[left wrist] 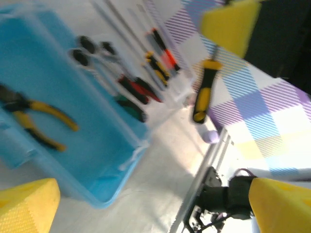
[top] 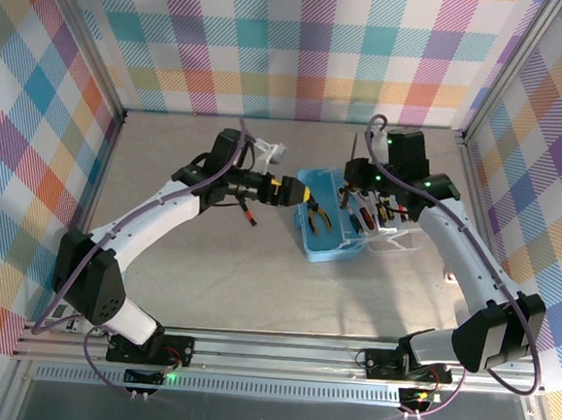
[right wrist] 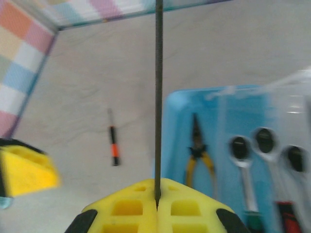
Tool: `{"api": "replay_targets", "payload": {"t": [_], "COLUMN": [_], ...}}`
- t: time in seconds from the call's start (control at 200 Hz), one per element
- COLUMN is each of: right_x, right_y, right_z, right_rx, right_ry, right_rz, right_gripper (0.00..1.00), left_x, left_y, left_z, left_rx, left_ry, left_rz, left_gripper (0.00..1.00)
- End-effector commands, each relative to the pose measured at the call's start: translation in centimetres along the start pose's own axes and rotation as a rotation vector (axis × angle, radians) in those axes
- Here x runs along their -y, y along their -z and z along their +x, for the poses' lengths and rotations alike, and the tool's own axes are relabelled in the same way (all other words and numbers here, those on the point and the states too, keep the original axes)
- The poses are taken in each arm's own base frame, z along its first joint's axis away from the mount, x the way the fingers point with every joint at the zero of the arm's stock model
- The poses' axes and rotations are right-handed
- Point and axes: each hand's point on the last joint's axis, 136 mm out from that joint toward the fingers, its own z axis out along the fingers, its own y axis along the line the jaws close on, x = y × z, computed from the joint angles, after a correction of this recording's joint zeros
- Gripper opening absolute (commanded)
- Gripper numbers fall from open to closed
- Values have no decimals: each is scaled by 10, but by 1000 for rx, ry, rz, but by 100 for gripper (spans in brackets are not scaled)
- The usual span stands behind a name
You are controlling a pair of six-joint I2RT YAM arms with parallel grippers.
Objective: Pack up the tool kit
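The light-blue tool kit box (top: 329,241) lies open mid-table, with yellow-handled pliers (top: 322,213) inside it. Screwdrivers and ratchet wrenches (left wrist: 131,90) rest in the clear lid part. My left gripper (top: 298,194) hovers at the box's left edge, open and holding nothing; its yellow fingers (left wrist: 24,206) frame the left wrist view. My right gripper (right wrist: 158,204) is shut on the thin dark shaft (right wrist: 158,87) of a screwdriver above the box. That screwdriver's yellow-and-black handle (left wrist: 203,94) hangs below the jaws. A small red-and-black screwdriver (top: 247,210) lies on the table left of the box.
The clear lid (top: 397,241) sticks out to the right of the box. A small white camera mount sits on the left arm. Checked walls close in the table on three sides, and a metal rail (top: 280,351) runs along the near edge.
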Motion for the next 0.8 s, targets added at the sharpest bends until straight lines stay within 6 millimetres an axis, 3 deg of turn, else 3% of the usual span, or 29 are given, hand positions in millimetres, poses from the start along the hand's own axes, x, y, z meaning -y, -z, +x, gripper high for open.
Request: {"api": "replay_targets", "payload": {"t": [0.0,0.115,0.24,0.505,0.79], "right_x": [42,81,112,139,138], "right_y": [17,19,15,-3,-29], "right_z": [8,14,17,17,21], "right_rx": [-46,-79,-120,-159,-173], "right_ry": [109,145,181,225,213], "right_rz": [226,390,515,586,512], "right_gripper": [0,0,0,0,0], "left_x": [-54,-125,-158,-165,-166], "left_y": [44,85,112,99,91], "left_z": [-2,20,36,47,49], "left_rx": [40,-29,-81,-101,-122], "left_ry": [50,113,124,163,172], "left_rz": [-294,-674,-871,-826,-800], "left_gripper": [100,100,100,100,100]}}
